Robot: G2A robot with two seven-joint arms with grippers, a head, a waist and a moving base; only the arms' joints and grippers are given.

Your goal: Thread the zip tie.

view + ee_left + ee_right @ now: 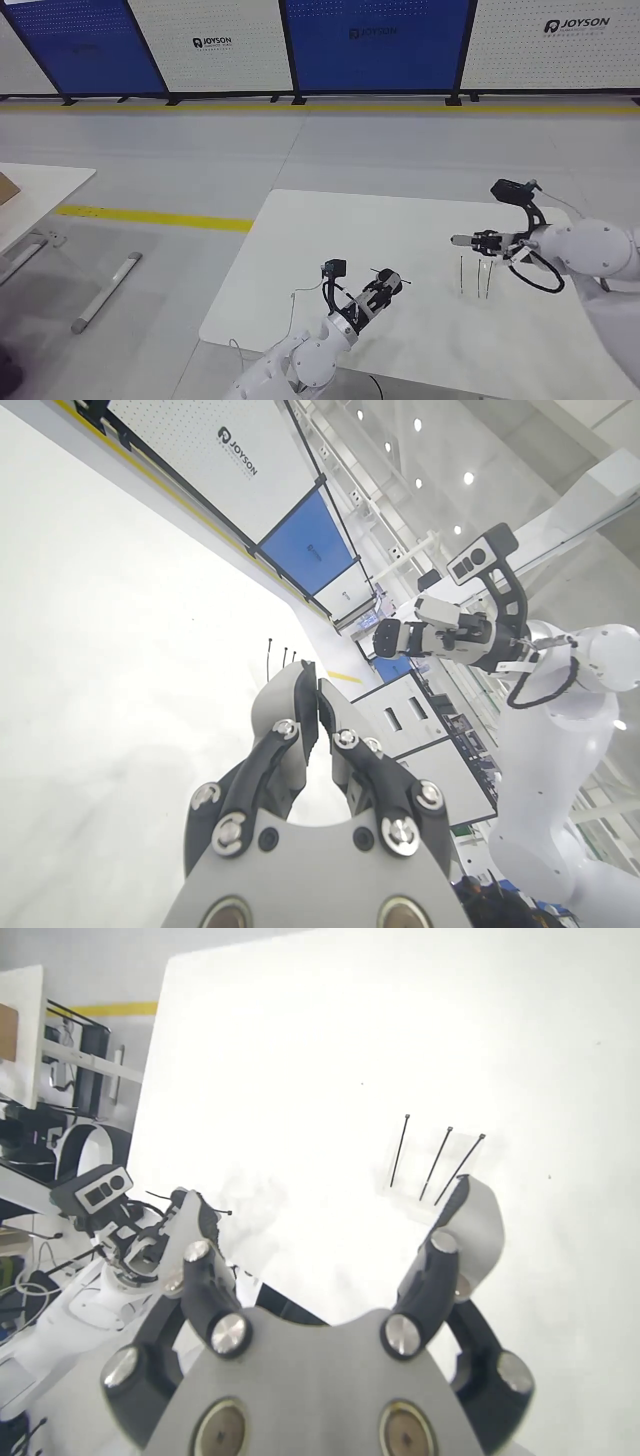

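Zip ties (435, 1164) — three on table (300, 1078) near wide-open right hand (325, 1188); left hand (314, 672) clamped on fourth tie (226, 1212).

Bright ceiling lts (468, 477); table (350, 1028) blown out w/ glare; wrist views fisheye-warped.

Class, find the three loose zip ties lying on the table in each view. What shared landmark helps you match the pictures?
Top view: ties on the table, right of centre, beside the right tool.
Left wrist view: ties just past the shut left tool's tips.
Right wrist view: ties just past the open right tool.
Landmark: the right tool, seen in all three.
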